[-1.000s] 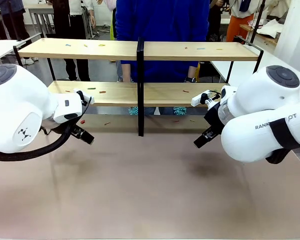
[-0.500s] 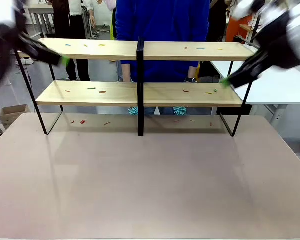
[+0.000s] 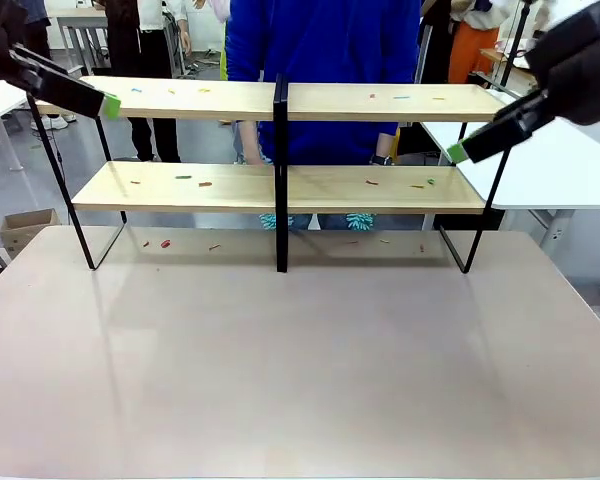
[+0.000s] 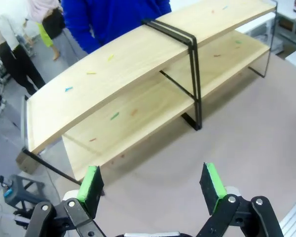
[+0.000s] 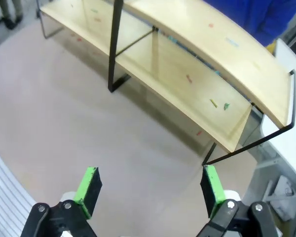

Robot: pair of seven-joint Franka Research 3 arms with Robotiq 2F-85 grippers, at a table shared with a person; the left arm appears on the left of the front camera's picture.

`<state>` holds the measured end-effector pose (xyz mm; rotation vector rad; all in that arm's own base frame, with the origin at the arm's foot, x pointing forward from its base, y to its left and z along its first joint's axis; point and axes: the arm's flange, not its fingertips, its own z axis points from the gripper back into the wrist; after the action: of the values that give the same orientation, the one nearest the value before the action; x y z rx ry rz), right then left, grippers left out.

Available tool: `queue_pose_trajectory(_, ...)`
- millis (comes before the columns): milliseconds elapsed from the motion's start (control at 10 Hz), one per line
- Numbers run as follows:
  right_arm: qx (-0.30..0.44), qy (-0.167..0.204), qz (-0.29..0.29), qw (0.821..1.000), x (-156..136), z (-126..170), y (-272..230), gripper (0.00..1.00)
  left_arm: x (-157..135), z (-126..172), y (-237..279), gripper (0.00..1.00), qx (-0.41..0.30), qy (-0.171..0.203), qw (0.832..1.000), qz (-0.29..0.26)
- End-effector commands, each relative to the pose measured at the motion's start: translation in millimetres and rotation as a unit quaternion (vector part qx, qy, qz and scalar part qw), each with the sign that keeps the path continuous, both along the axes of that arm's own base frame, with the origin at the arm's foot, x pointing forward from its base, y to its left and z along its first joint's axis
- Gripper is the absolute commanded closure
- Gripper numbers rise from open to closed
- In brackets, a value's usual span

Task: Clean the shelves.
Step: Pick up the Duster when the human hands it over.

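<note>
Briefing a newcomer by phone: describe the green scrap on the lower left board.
Find the two-tier rack of light wooden boards, black-framed. On its lower board, left of the central upright, the green sliver lies between an orange scrap and a red scrap.

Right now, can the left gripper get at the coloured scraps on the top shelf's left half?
Probably yes. The left gripper is open near that end of the shelves, and nothing covers the scraps.

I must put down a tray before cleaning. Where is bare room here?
The beige tabletop is bare from its near edge up to the shelves. Both levels of the shelves carry scattered coloured scraps, and more lie on the table strip beneath them.
</note>
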<state>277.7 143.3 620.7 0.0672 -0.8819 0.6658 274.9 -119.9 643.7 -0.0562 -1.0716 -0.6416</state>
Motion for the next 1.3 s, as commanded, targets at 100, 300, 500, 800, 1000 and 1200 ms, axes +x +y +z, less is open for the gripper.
queue_pose_trajectory(100,0.066,0.028,-0.135,0.988,-10,47,13,0.00,-28,33,-6,0.00,-0.067,0.069,0.994,0.058)
queue_pose_trajectory(300,0.090,0.021,-0.155,0.984,-22,53,14,0.00,-36,39,-13,0.00,-0.115,0.096,0.982,0.115)
queue_pose_trajectory(500,0.095,0.032,-0.153,0.983,-20,48,10,0.00,-41,35,-17,0.00,-0.116,0.117,0.976,0.143)
queue_pose_trajectory(800,0.094,0.030,-0.152,0.983,-19,46,8,0.00,-55,36,-20,0.00,-0.124,0.080,0.978,0.149)
queue_pose_trajectory(1000,0.095,0.029,-0.152,0.983,-20,45,6,0.00,-52,34,-23,0.00,-0.116,0.081,0.979,0.148)
queue_pose_trajectory(1200,0.096,0.028,-0.154,0.983,-21,45,4,0.00,-54,40,-21,0.00,-0.112,0.083,0.979,0.146)
